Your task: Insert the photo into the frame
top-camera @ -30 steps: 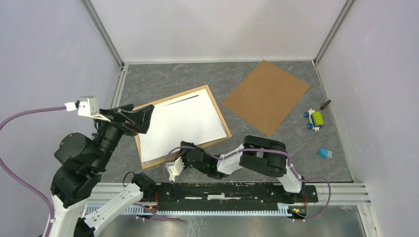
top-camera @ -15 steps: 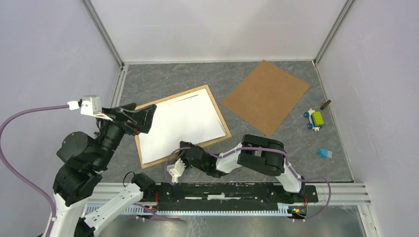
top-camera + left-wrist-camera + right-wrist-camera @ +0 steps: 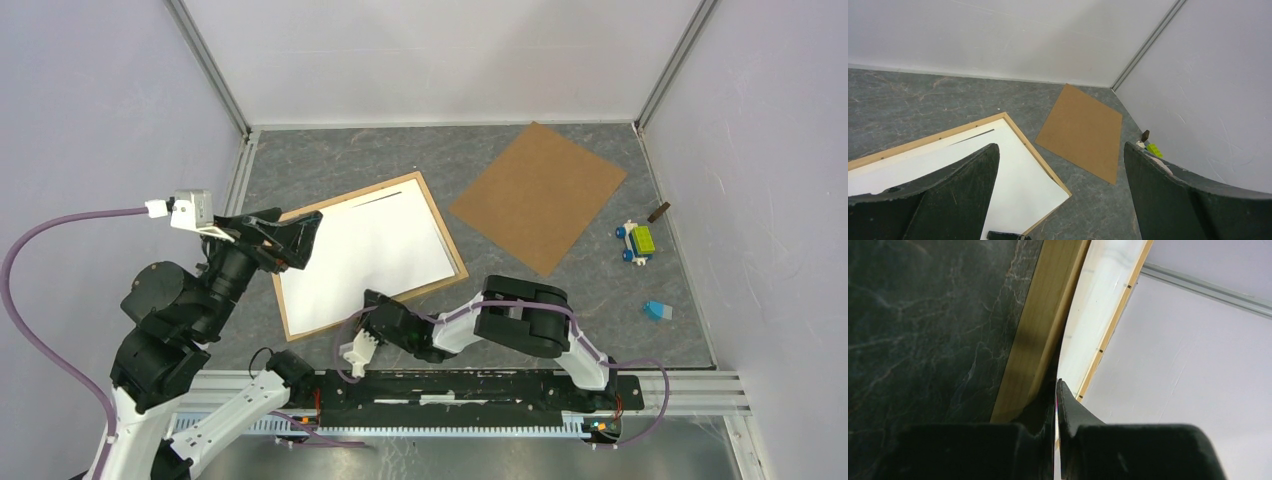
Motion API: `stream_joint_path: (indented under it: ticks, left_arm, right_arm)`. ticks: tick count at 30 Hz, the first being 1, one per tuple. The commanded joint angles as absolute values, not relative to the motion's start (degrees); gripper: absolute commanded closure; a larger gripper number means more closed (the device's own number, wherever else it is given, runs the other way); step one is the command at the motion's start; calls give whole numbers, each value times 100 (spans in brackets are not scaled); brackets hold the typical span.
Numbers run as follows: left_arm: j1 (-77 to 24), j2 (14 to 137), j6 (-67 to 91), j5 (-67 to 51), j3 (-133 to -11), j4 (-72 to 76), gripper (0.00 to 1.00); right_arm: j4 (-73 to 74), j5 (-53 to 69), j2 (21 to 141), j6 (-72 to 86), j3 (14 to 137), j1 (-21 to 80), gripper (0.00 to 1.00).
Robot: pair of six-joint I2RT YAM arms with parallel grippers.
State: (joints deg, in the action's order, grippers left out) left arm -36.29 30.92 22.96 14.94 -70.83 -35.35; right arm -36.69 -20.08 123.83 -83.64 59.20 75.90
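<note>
Down front, nipping almost shut with the right gripper (image 3: 1056,390) on the near edge of the large white-backed rectangular photo (image 3: 365,250), lying seemingly print-down inside the thin light-wood rectangular frame (image 3: 443,225). Best to release gently, then press that edge flat. Further back, holding the left gripper (image 3: 1060,147) wide open, empty.

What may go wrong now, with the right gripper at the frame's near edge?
The right gripper appears to pinch the photo by its near edge; pulling could crease it or drag it out of the frame.
The gripper is right beside the frame, so a sideways move may shove it.
</note>
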Motion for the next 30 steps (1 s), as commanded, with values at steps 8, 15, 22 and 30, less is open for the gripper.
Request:
stream_joint_path:
  ticks: [8, 15, 22, 30]
  left_arm:
    - [-3608, 3046, 2180, 1399, -7083, -3340, 0]
    - [-3604, 3065, 2210, 1409, -7025, -3326, 0]
    - [-3604, 3156, 2344, 1230, -6914, -3209, 0]
    - [-3604, 3121, 2364, 1207, -6891, -3183, 0]
  right_arm:
    - [-3314, -1370, 12084, -8100, 6274, 7259, 88]
    - [-3610, -1427, 11721, -7317, 6033, 7076, 65]
    - [-3772, -2125, 11642, -6282, 6120, 6972, 35]
    - [-2895, -1764, 11205, -4109, 6093, 6812, 2]
